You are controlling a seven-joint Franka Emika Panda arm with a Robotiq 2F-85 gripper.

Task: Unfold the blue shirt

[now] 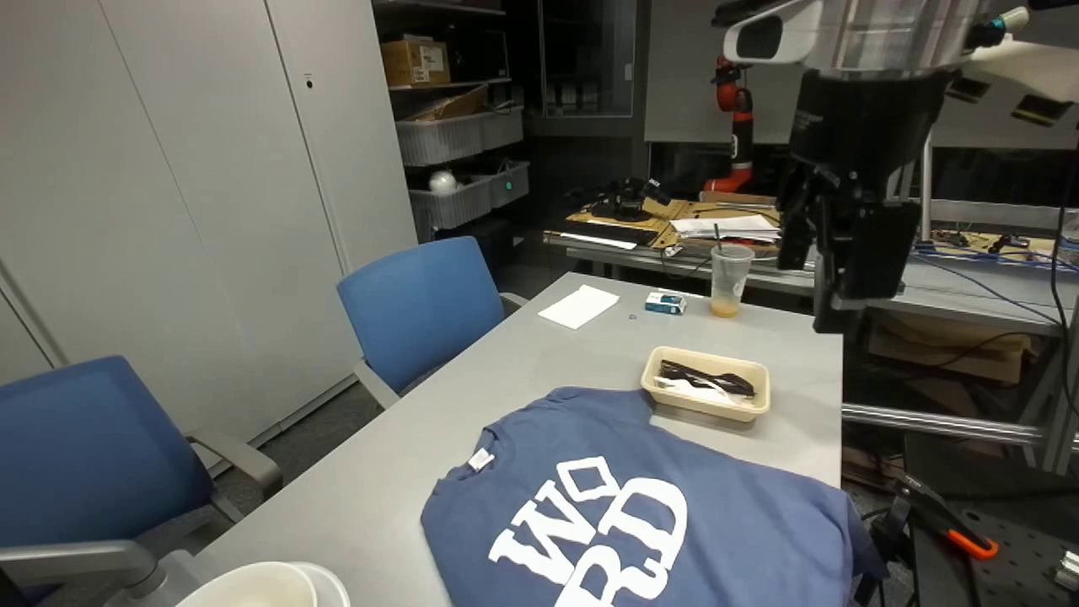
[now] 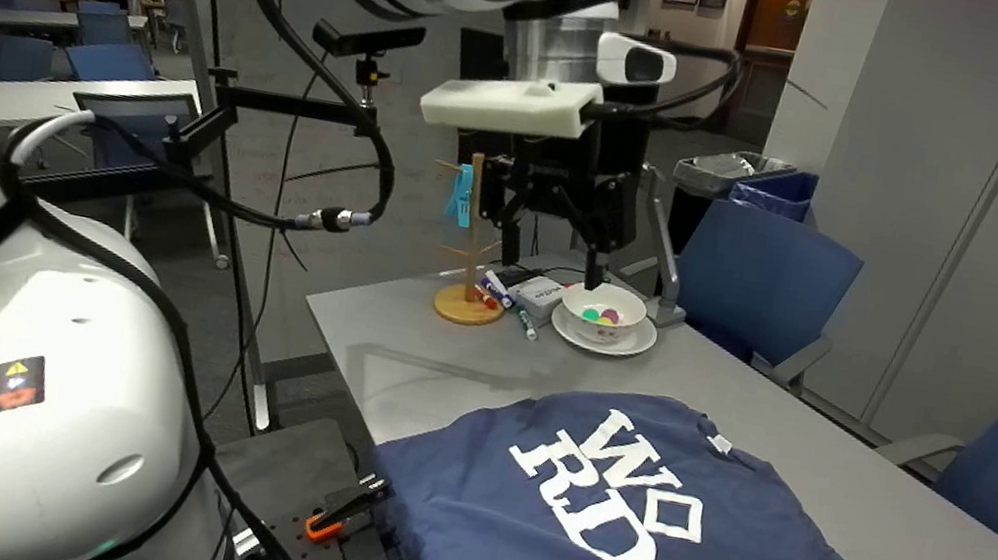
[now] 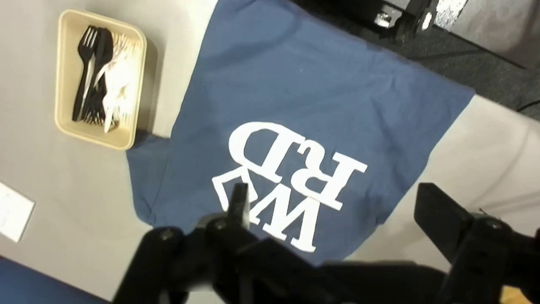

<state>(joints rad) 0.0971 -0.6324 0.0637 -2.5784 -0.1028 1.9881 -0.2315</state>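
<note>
The blue shirt (image 1: 750, 489) lies spread on the table with its white block letters facing up. Its collar, with a white tag, points toward the chairs in both exterior views. One sleeve (image 3: 147, 177) sticks out beside the tray; I cannot make out the opposite sleeve. At the robot's side the lower part of the shirt (image 2: 458, 527) runs over the table edge. High above the cloth hangs my gripper (image 2: 551, 271), touching nothing. In the wrist view the gripper (image 3: 333, 185) is open, fingers wide apart, with only shirt and table visible far below between them.
A cream tray (image 3: 59, 71) of plastic cutlery sits right by the sleeve. A bowl (image 2: 598, 325) of coloured balls on a plate, a wooden stand (image 2: 466, 305) and markers occupy one table end. Toward the opposite end are a plastic cup (image 1: 729, 274), a small packet (image 1: 666, 303) and paper (image 1: 579, 306).
</note>
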